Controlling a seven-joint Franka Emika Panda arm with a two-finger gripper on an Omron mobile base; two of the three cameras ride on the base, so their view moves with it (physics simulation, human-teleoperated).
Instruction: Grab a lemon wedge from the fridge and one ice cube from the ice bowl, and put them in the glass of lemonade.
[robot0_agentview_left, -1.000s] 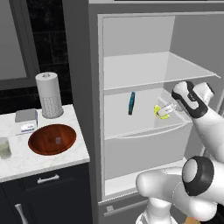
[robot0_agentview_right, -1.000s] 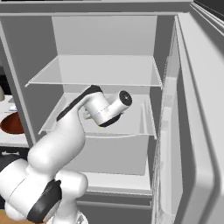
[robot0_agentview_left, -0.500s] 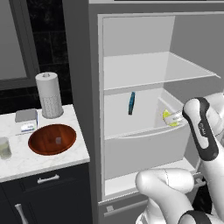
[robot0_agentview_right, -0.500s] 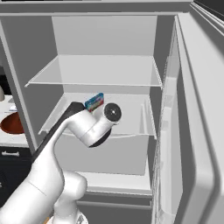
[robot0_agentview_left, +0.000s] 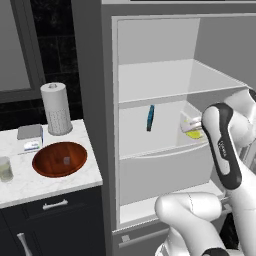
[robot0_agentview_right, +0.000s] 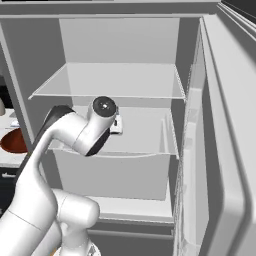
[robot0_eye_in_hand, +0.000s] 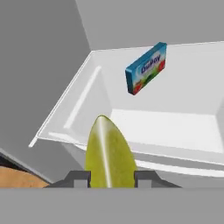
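The fridge (robot0_agentview_left: 92, 75) stands open, with white shelves inside. My gripper (robot0_agentview_left: 192, 127) reaches in at the right of the middle shelf and is shut on the lemon wedge (robot0_agentview_left: 195, 134). In the hand view the yellow lemon wedge (robot0_eye_in_hand: 109, 151) stands upright between my fingertips (robot0_eye_in_hand: 80, 177), above the front rim of a white drawer (robot0_eye_in_hand: 144, 151). The reddish-brown ice bowl (robot0_agentview_left: 59, 159) sits on the marble counter left of the fridge, with an ice cube (robot0_agentview_left: 66, 160) in it. The glass of lemonade (robot0_agentview_left: 6, 169) stands at the counter's far left.
A slim blue carton (robot0_agentview_left: 150, 117) stands upright at the back of the middle shelf, and shows as the blue carton (robot0_eye_in_hand: 146, 68) in the hand view. A paper towel roll (robot0_agentview_left: 56, 108) and a small box (robot0_agentview_left: 31, 145) sit behind the bowl. The fridge door (robot0_agentview_right: 227, 130) hangs open on the right.
My forearm has swung down and back until it stands nearly upright in front of the fridge. The wedge stays in my fingers and has moved slightly lower and outward.
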